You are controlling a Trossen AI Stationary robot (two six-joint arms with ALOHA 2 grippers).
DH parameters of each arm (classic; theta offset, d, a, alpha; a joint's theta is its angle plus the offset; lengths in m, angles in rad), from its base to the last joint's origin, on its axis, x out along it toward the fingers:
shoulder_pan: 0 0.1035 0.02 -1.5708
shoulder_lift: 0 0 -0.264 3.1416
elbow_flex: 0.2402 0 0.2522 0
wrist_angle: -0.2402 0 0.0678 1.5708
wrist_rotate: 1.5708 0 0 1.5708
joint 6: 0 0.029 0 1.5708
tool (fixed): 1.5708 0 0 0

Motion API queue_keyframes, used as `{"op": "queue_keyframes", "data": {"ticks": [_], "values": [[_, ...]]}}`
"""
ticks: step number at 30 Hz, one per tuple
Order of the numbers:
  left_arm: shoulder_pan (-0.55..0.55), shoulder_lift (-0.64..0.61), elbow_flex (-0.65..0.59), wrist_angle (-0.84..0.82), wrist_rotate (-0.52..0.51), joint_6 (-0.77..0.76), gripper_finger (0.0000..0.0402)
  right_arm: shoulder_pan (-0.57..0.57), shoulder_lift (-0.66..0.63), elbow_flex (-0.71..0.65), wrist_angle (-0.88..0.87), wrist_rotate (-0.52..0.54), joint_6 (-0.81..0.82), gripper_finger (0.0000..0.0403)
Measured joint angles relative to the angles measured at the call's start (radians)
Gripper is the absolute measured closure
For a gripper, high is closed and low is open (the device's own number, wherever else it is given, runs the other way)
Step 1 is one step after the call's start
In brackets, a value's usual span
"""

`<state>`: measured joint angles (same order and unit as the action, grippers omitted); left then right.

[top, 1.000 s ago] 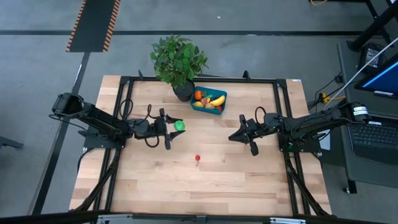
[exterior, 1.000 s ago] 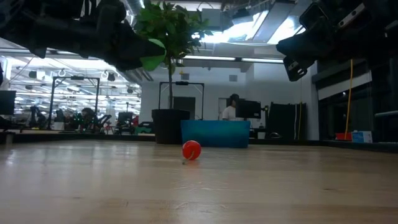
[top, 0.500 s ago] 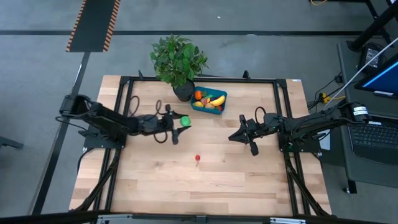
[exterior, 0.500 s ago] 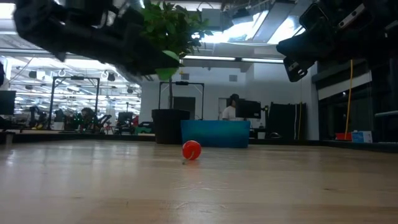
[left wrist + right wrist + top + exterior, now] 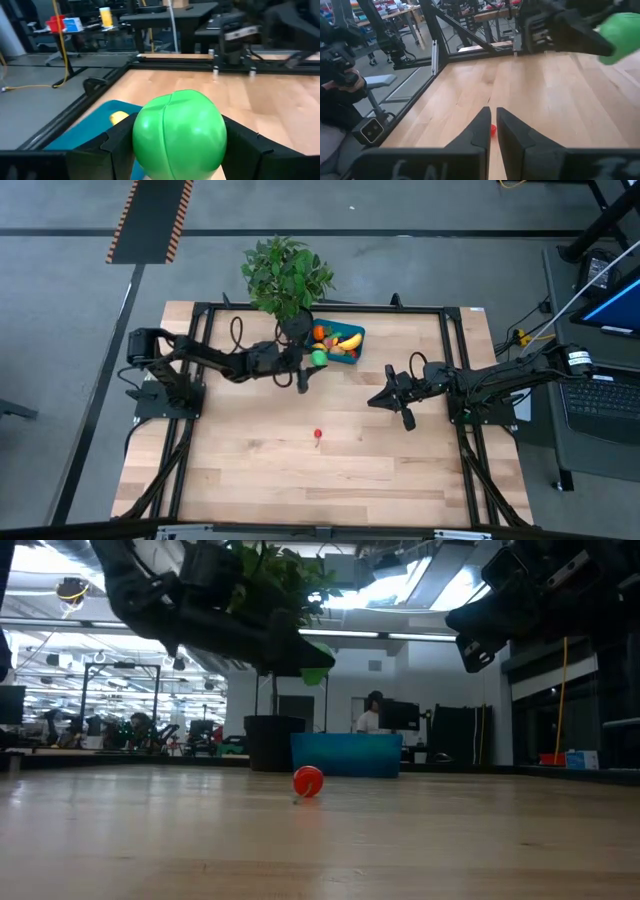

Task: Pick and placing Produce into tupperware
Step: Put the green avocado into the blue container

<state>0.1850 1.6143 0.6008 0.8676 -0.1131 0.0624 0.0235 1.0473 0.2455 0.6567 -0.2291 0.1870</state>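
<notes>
Left gripper: jaws spread around a green fruit, clamped on both sides, held in the air just beside the near-left edge of the tupperware. Tupperware sits at the back of the desk next to the potted plant, with a banana and other produce in it. A red piece lies alone mid-desk, well apart from both grippers. Right gripper: jaws closed to a thin slit, holding nothing, hovering above the desk's right half.
</notes>
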Motion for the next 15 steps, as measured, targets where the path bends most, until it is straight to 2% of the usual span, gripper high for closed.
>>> {"op": "queue_keyframes", "data": {"ticks": [4, 8, 12, 15], "values": [[0.044, 0.015, 0.045, -0.027, 0.017, 0.0, 0.0181, 0.0, 0.0, 0.0, 0.001, 0.0, -0.013, 0.0369], [0.087, 0.032, 0.111, -0.111, 0.081, 0.001, 0.0181, 0.0, 0.0, 0.0, 0.001, 0.0, -0.016, 0.0369], [0.125, 0.034, 0.191, -0.273, 0.087, 0.038, 0.0181, 0.0, 0.0, 0.0, 0.001, 0.001, -0.014, 0.037], [0.142, 0.034, 0.247, -0.399, 0.143, 0.059, 0.0181, 0.0, 0.0, 0.0, 0.001, 0.001, -0.014, 0.0369]]}}
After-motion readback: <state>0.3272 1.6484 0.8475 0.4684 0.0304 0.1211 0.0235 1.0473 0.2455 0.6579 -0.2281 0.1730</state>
